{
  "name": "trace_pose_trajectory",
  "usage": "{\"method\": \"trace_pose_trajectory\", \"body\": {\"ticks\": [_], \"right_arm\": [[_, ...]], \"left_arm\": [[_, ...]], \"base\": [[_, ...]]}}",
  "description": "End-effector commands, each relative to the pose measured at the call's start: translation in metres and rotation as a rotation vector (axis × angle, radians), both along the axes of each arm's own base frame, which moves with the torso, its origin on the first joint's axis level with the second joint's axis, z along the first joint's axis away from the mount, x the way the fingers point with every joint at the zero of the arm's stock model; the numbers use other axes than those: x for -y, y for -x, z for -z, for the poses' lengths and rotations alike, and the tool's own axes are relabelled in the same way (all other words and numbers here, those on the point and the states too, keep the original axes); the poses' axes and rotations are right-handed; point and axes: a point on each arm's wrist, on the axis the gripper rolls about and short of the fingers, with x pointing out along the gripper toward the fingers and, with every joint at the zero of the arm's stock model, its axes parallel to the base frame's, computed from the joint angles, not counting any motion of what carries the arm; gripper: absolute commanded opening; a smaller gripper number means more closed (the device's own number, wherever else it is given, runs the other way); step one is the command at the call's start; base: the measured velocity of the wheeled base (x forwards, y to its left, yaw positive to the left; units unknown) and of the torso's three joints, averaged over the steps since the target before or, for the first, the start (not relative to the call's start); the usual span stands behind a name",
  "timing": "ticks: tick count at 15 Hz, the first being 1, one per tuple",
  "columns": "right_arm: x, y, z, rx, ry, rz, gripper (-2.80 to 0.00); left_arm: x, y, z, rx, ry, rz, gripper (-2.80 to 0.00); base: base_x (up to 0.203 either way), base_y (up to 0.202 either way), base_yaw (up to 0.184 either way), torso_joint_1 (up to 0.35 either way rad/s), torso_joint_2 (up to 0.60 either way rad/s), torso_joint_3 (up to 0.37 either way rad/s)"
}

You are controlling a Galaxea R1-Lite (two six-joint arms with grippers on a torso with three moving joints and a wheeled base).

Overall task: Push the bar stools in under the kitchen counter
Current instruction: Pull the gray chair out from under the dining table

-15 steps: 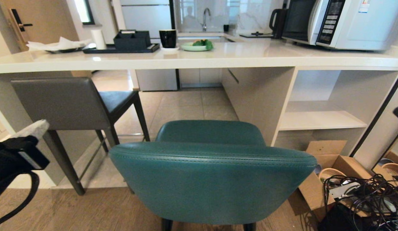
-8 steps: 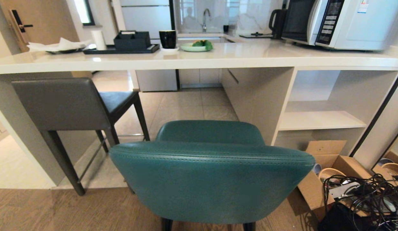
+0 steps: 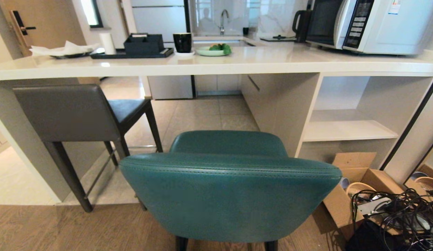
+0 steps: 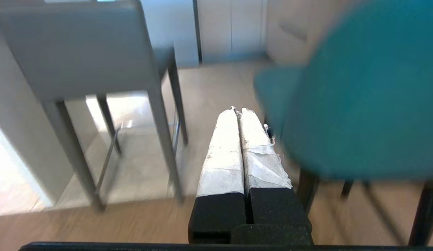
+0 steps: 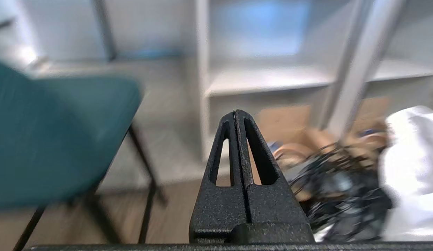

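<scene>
Bright, even light; glare streaks the kitchen counter (image 3: 237, 61). Both wrist views blur heavily; head view bends at edges.

Left gripper (image 4: 240, 111): two black, grainy-textured fingers (image 4: 223, 153) wrapped in wrinkled white tape toward the tips. Right gripper (image 5: 236, 112): bare black tapered fingers (image 5: 221, 153), each pierced by a long triangular slot, on a black base.

Microwave (image 3: 371, 24), black mug (image 3: 182, 42), cardboard box (image 3: 356, 184), cables (image 3: 401, 216)
</scene>
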Motion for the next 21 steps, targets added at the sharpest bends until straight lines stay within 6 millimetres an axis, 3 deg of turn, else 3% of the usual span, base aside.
{"method": "trace_pose_trajectory", "body": {"ticks": [1,5,6,10,13,21], "right_arm": [[-0.001,-0.001,0.022,-0.018,0.006,-0.025,-2.8],[-0.001,-0.026,0.062,-0.079,0.043,-0.031,-2.8],[-0.001,-0.031,0.072,-0.069,0.05,-0.028,-2.8],[-0.002,-0.035,0.075,-0.026,-0.004,-0.071,-2.8],[-0.003,-0.035,0.083,-0.092,-0.039,-0.105,-2.8],[-0.003,-0.035,0.085,-0.115,-0.027,-0.116,-2.8]], "left_arm": [[0.0,0.006,0.022,-0.025,-0.03,-0.005,-2.8],[-0.002,-0.008,0.055,-0.085,-0.046,-0.089,-2.8],[-0.002,-0.009,0.053,-0.036,-0.04,-0.109,-2.8],[-0.002,-0.009,0.053,-0.04,-0.031,-0.118,-2.8],[-0.003,-0.007,0.056,-0.129,-0.006,-0.121,-2.8],[-0.002,-0.01,0.059,-0.104,0.049,-0.102,-2.8]], "base": [[0.0,0.0,0.0,0.0,0.0,0.0],[0.0,0.0,0.0,0.0,0.0,0.0],[0.0,0.0,0.0,0.0,0.0,0.0],[0.0,0.0,0.0,0.0,0.0,0.0],[0.0,0.0,0.0,0.0,0.0,0.0],[0.0,0.0,0.0,0.0,0.0,0.0]]}}
